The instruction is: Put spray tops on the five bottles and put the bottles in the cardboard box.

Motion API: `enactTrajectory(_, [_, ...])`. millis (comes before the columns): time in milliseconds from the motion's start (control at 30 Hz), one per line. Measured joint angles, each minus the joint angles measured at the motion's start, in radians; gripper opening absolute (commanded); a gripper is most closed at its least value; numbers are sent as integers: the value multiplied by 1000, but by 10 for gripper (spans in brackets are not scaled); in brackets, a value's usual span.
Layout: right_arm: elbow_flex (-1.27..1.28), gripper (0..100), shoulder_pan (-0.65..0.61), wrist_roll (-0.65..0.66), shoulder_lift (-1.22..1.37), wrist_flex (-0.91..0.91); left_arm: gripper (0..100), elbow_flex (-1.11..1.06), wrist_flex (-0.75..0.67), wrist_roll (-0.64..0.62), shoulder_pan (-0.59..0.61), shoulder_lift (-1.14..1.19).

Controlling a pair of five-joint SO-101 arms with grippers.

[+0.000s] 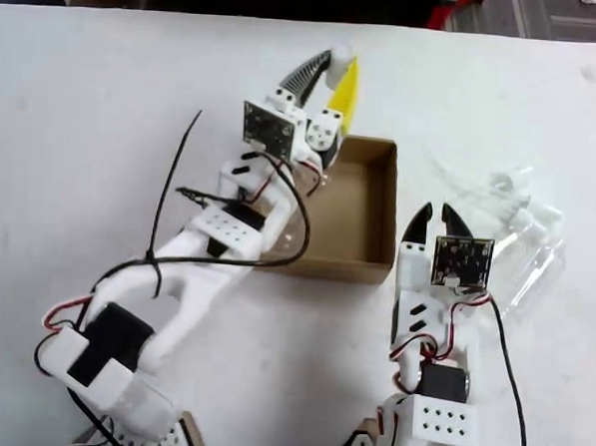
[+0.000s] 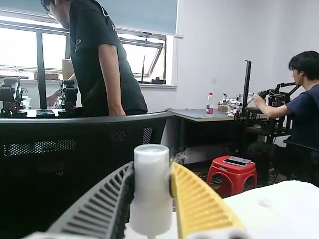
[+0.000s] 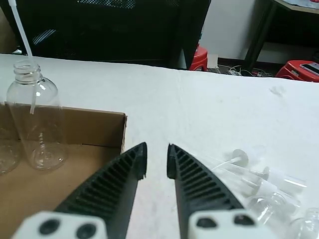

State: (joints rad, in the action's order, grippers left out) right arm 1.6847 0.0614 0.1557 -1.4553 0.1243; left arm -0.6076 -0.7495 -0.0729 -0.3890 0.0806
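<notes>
My left gripper (image 1: 339, 59), with one grey and one yellow finger, hangs over the far left corner of the cardboard box (image 1: 366, 259) and is shut on a white spray top (image 2: 151, 184). In the right wrist view the top's thin dip tube (image 3: 22, 45) runs down into the neck of a clear bottle (image 3: 37, 119) standing upright in the box (image 3: 89, 130). A second bottle (image 3: 5, 152) shows beside it. My right gripper (image 1: 435, 218), black-fingered, is open just off the box's right wall with nothing between its fingers (image 3: 124, 179).
Loose clear bottles (image 1: 531, 265) and spray tops (image 1: 505, 189) lie in a heap on the white table to the right of my right gripper; they appear as bottles (image 3: 271, 204) and a spray top (image 3: 240, 157) in the right wrist view. Black cables trail over the left arm.
</notes>
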Motion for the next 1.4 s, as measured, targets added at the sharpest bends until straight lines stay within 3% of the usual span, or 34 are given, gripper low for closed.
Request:
enactTrajectory(333, [0,60,0,0,0,0,31,0,0,0,0,0])
enactTrajectory(567, [0,60,0,0,0,0,186,0,51,0,0,0])
enactTrajectory(1200, [0,60,0,0,0,0,187,0,100,-8,0,-9])
enactTrajectory(1300, [0,60,0,0,0,0,188,0,166,-44,0,-91])
enactTrajectory(1400, [0,60,0,0,0,0,188,0,318,-87,0,-235])
